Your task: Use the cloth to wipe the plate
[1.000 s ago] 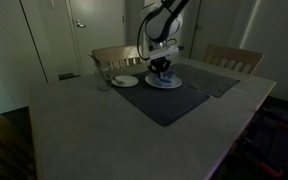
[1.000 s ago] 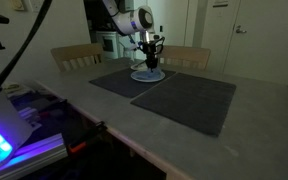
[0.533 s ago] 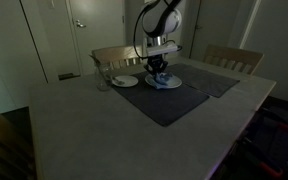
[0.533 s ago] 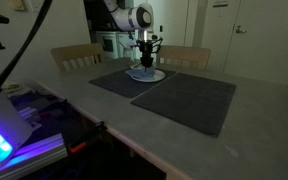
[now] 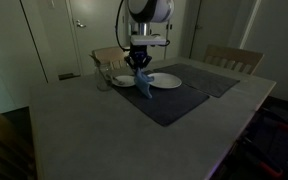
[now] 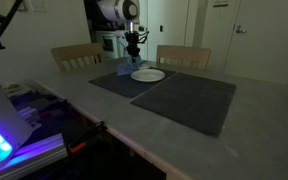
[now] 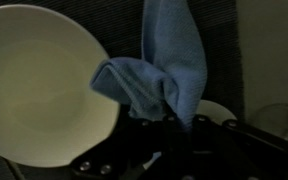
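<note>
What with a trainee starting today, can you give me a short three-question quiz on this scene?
1. True or false: the cloth lies flat on the plate.
2. The claw is: A open and empty; B shut on the cloth; C out of view.
3. Fill in: the plate rests on a dark ____.
Key: 1 false, it hangs from the claw; 2 B; 3 placemat.
</note>
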`<state>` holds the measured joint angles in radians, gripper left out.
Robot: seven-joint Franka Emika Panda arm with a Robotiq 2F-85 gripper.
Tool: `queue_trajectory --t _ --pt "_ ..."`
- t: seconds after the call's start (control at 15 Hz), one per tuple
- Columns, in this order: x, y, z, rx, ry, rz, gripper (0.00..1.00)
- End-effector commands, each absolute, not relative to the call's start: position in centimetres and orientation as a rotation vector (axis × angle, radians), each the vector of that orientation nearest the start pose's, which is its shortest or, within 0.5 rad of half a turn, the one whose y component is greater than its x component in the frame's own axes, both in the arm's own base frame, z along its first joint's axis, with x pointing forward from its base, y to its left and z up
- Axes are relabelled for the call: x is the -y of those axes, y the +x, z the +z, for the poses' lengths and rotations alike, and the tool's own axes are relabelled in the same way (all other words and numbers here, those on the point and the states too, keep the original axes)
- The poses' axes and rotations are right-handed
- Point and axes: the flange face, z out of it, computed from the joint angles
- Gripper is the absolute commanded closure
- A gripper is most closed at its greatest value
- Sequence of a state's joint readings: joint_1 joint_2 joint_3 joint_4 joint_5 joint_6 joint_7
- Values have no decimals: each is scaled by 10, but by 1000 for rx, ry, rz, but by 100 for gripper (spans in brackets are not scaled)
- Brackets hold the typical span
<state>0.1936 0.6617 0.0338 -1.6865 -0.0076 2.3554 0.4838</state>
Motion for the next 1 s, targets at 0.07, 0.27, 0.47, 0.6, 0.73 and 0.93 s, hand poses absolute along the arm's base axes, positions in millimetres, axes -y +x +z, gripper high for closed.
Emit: queue_trajectory --t 0.07,0.27,0.47,0.6,0.73,0.93 --pt "-180 641 231 -330 -2958 -80 98" --pt "-198 633 219 -320 -2898 -101 98" --pt "-206 622 202 -322 -2902 -94 98" --pt "-206 614 191 -317 -2913 -87 98" --pt "-206 608 183 -316 -2918 -84 98" --pt "-205 599 183 -302 -2919 -84 98"
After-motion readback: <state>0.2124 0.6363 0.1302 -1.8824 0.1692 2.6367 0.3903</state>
